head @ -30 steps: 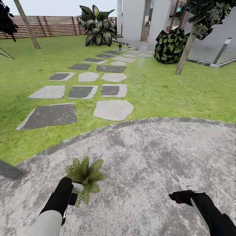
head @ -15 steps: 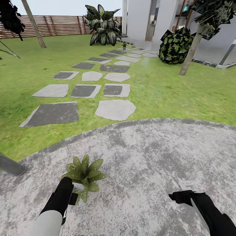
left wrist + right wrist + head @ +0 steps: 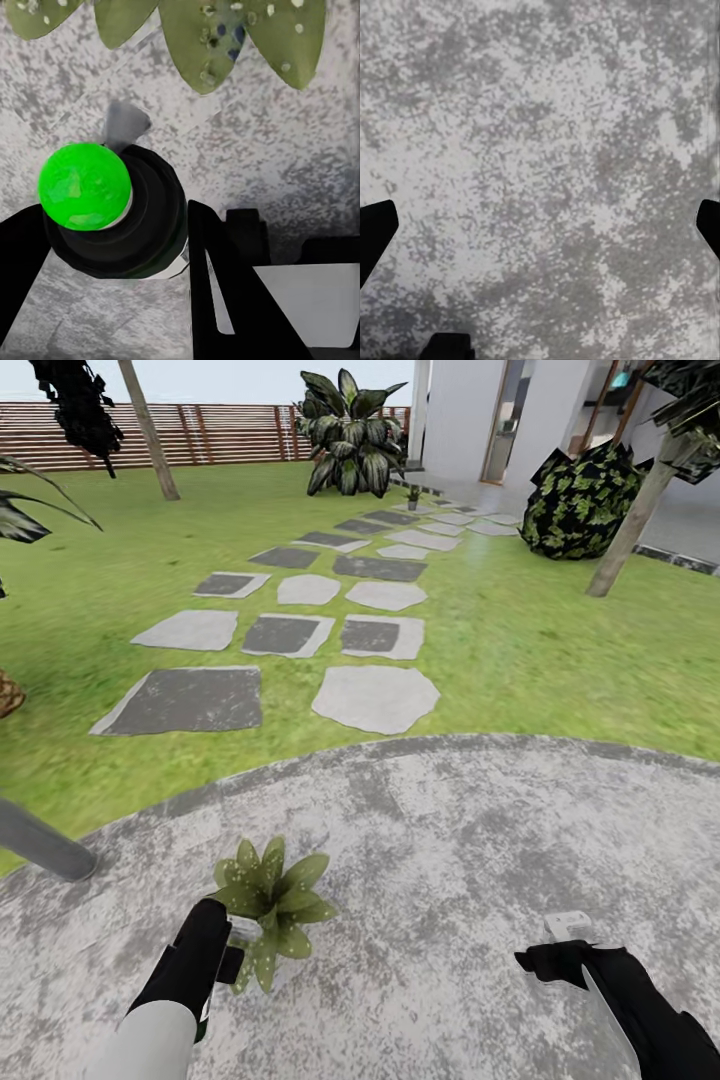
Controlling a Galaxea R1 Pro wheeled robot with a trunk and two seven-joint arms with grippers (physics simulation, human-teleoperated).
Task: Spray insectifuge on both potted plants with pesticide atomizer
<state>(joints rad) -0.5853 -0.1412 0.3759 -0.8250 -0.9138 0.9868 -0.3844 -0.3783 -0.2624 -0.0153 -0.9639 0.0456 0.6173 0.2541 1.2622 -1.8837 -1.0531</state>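
Note:
In the head view a potted plant (image 3: 272, 900), a low rosette of pale-speckled green leaves, sits on the round gravel patio (image 3: 480, 830) just ahead of my left gripper (image 3: 226, 952). That gripper is shut on the pesticide atomizer (image 3: 242, 931), whose pale head pokes out toward the leaves. The left wrist view looks down the atomizer (image 3: 139, 221) end-on: dark body, bright green round tip, black fingers (image 3: 225, 300) on both sides, plant leaves (image 3: 202, 34) just beyond. My right gripper (image 3: 548, 958) hangs open over bare gravel (image 3: 547, 165), nothing between its fingertips (image 3: 375, 232).
Grey stepping stones (image 3: 375, 698) cross the lawn (image 3: 560, 650) toward the house (image 3: 465, 415). A big striped-leaf plant (image 3: 350, 430), a dark bush (image 3: 585, 500), tree trunks (image 3: 630, 530) and the slatted fence (image 3: 230, 432) stand far off. A grey pole (image 3: 45, 845) lies at the patio's left edge.
The whole head picture has slid rightward, so the camera has turned left. Both arms sit in the same spots in the picture; the left gripper stays shut on the atomizer by the plant.

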